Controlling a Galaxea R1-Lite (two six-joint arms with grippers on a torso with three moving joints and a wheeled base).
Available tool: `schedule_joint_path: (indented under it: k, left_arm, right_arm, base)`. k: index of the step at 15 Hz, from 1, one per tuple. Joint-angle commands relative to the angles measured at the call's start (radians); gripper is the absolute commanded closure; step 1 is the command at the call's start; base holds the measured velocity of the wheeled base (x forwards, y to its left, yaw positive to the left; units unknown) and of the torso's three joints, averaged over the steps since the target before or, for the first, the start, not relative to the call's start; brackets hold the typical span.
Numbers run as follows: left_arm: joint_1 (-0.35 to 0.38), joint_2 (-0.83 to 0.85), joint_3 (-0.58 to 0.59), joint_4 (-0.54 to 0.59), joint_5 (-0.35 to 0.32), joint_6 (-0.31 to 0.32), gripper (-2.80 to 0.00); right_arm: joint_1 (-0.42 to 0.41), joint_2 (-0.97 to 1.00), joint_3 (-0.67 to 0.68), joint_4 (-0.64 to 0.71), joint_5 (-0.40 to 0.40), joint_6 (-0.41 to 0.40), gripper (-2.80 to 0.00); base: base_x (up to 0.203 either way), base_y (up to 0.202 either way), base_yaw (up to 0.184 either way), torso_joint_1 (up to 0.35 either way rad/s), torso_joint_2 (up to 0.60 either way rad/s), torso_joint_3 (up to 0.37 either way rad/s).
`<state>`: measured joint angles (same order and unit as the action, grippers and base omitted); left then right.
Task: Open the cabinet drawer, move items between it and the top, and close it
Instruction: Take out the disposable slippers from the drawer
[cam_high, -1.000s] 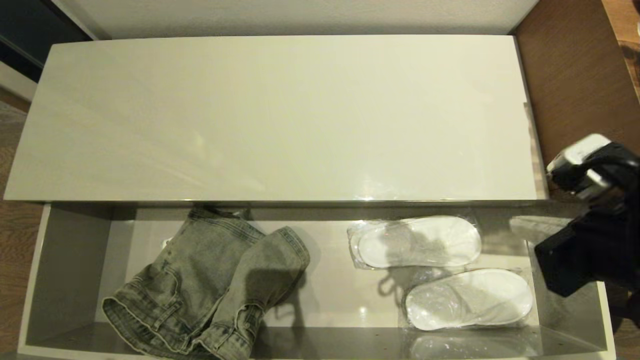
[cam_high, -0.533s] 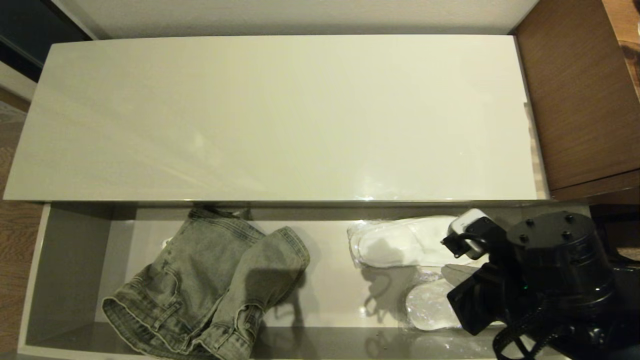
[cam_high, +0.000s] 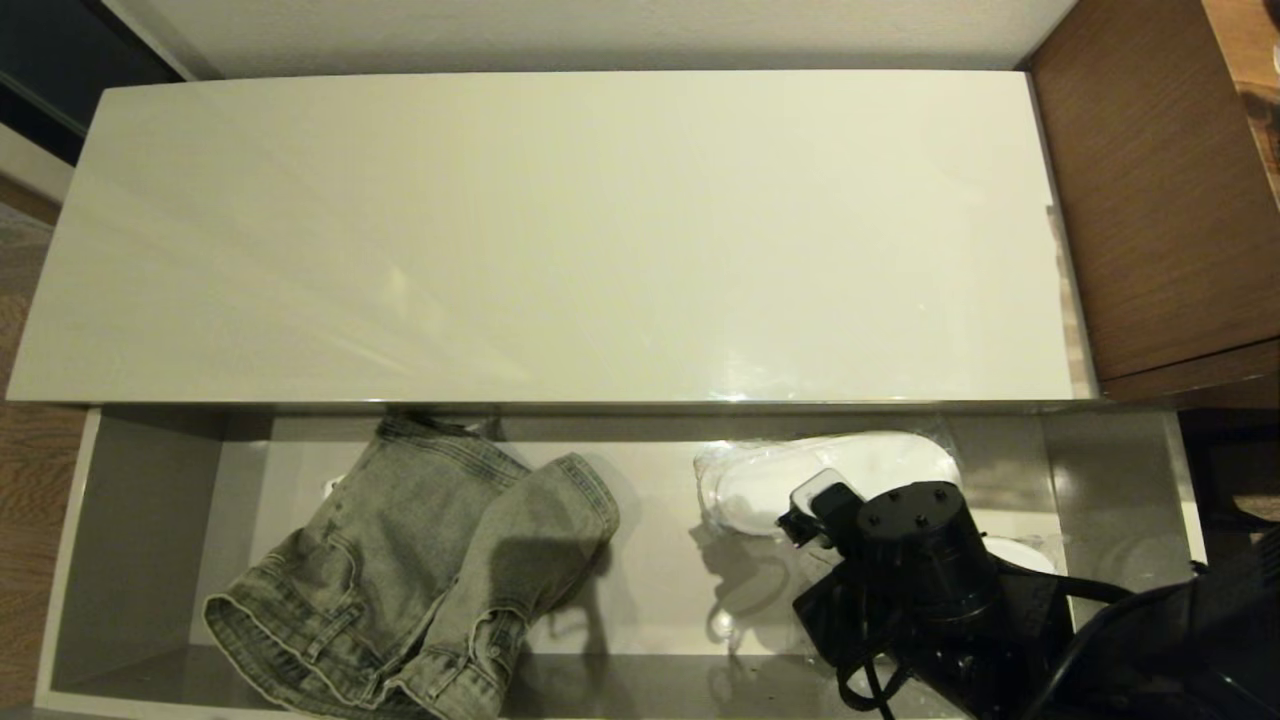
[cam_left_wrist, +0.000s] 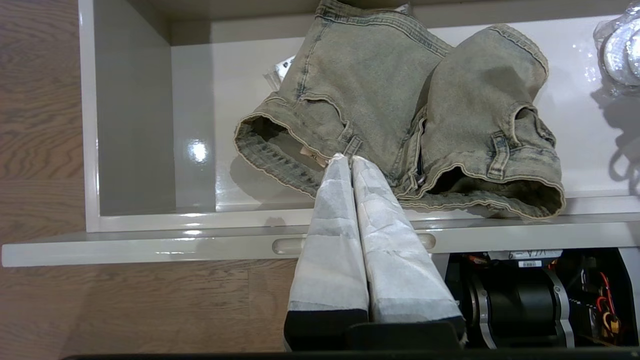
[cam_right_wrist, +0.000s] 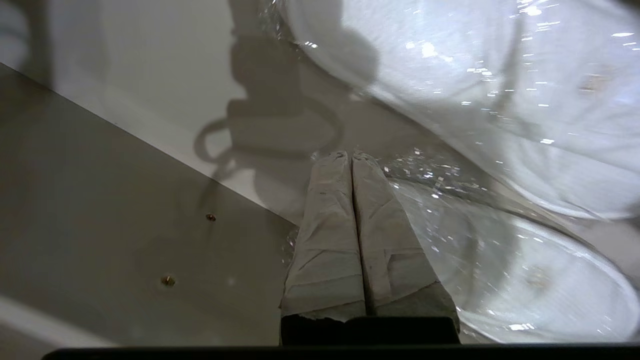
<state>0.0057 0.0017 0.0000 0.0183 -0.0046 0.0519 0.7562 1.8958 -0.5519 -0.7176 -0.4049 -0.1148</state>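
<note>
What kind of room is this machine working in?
Probably a hotel room or bedroom. A low glossy cabinet has its drawer pulled open, holding plastic-wrapped disposable slippers and folded denim shorts, with a wooden desk alongside.

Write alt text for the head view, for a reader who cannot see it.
Seen from above, the right gripper, shut, reaches down into an open cabinet drawer over two plastic-wrapped white slippers at its right end. Folded grey-green denim shorts lie at the drawer's left, and the glossy cream cabinet top behind it is bare.
</note>
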Motion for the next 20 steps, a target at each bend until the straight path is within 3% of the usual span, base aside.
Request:
schedule_joint_path:
  k: [1, 6, 7, 12, 14, 20]
  left_arm:
    - [0.000, 0.000, 0.000, 0.000, 0.000, 0.000, 0.00]
    - [0.000, 0.000, 0.000, 0.000, 0.000, 0.000, 0.00]
    - [0.000, 0.000, 0.000, 0.000, 0.000, 0.000, 0.00]
    - [0.000, 0.000, 0.000, 0.000, 0.000, 0.000, 0.00]
    - [0.000, 0.000, 0.000, 0.000, 0.000, 0.000, 0.00]
    - [0.000, 0.000, 0.000, 0.000, 0.000, 0.000, 0.00]
  right_arm:
    - [0.002, 0.108, 0.013, -0.089, -0.006, -0.029, 0.00]
    - [-0.014, 0.224, 0.027, -0.235, -0.006, -0.078, 0.00]
    - [-0.021, 0.239, 0.029, -0.260, -0.007, -0.085, -2.80]
    - [-0.070, 0.293, 0.085, -0.390, -0.014, -0.138, -2.80]
    - [-0.070, 0.283, 0.117, -0.406, -0.049, -0.208, -2.80]
    - [-0.082, 0.286, 0.119, -0.411, -0.063, -0.254, -2.80]
  base:
    - [0.000, 0.000, 0.000, 0.000, 0.00, 0.000]
    - [0.000, 0.000, 0.000, 0.000, 0.00, 0.000]
    - [0.000, 0.000, 0.000, 0.000, 0.00, 0.000]
    - [0.000, 0.000, 0.000, 0.000, 0.00, 0.000]
    - [0.000, 0.000, 0.000, 0.000, 0.00, 0.000]
    - [0.000, 0.000, 0.000, 0.000, 0.00, 0.000]
